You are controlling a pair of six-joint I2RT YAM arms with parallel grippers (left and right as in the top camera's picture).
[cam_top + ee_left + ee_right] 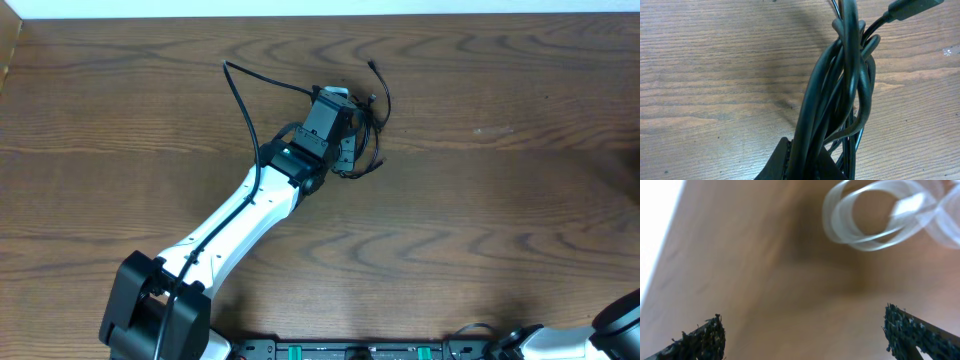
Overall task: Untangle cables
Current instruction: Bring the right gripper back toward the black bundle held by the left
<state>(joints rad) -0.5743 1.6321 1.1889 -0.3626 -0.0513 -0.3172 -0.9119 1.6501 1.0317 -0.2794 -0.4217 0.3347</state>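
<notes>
The black cables (365, 115) hang as a tangled bundle over the middle back of the wooden table (500, 200). A plug end (372, 68) points toward the back. My left gripper (345, 130) sits over the bundle and is shut on it. In the left wrist view several black strands (840, 95) run up from between the closed fingers (782, 162), with a plug (912, 7) at the top right. My right gripper (802, 330) stands wide open with nothing between its fingers. A blurred white cable coil (875, 217) lies ahead of it.
The left arm (240, 215) stretches diagonally from the front left base (155, 315) to the bundle. Part of the right arm (615, 325) shows at the front right corner. A pale wall edge (320, 8) runs along the back of the table.
</notes>
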